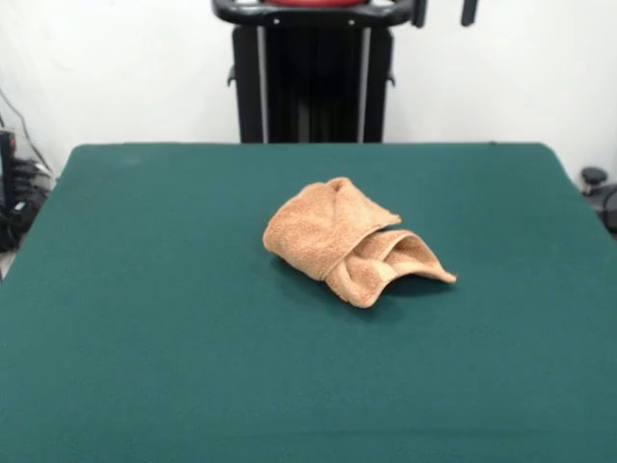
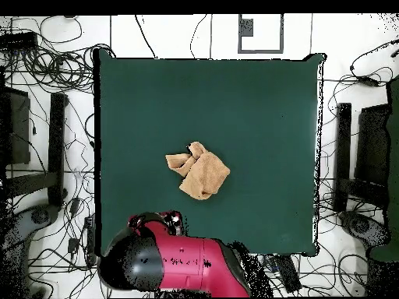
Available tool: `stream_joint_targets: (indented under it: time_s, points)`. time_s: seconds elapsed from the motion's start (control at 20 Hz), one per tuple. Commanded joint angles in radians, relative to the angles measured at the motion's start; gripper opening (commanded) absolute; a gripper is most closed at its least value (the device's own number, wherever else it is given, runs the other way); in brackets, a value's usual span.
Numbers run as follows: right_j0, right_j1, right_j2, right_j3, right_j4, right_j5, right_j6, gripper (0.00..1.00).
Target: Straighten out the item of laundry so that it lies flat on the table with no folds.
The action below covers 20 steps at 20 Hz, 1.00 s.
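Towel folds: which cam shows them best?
Front view. The towel is seen from the side, showing the rolled bundle and an open fold flaring out. Overhead gives only its crumpled outline near the table centre.

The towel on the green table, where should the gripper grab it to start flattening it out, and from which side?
Probably the loose flap of the towel that juts out at the right in the front view. It sticks out thin beyond the bunched, folded-over bulk, so coming straight down on that free corner and pulling outward across the table should unroll it.
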Motion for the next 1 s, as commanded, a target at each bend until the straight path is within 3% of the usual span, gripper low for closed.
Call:
stream_joint_targets:
  time_s: [0.05, 1.0]
  points:
    - [0.014, 0.127, -0.007, -0.044, -0.023, -0.067, 0.217, 1.00]
    - [0.020, 0.211, -0.031, -0.119, -0.007, -0.063, 0.212, 1.00]
